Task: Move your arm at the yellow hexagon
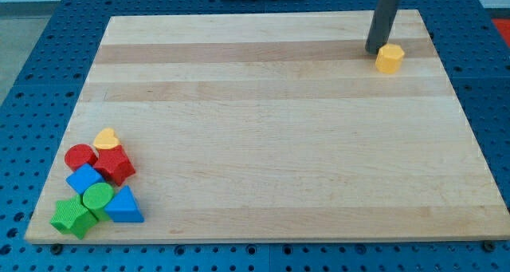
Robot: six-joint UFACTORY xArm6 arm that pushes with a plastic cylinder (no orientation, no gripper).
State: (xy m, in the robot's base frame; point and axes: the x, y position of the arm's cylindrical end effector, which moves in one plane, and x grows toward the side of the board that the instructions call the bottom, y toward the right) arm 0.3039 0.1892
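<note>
Filling most of the view is the wooden board (271, 136), resting on a blue pegboard table (32, 65). Up near the board's top right corner stands the dark rod (385, 17), and my tip (374, 51) sits right against the yellow hexagon (390, 58), just at its left side. No fingers on this arm, only the bare rod end, so nothing is gripped. Down in the bottom left corner, well apart, a cluster huddles together: blue triangle (123, 206), green star-like block (73, 217), red star-like block (114, 165), blue cube (84, 179), red cylinder (80, 155), green cylinder (99, 198), and smallest, a yellow heart (106, 138) at the pile's top.
</note>
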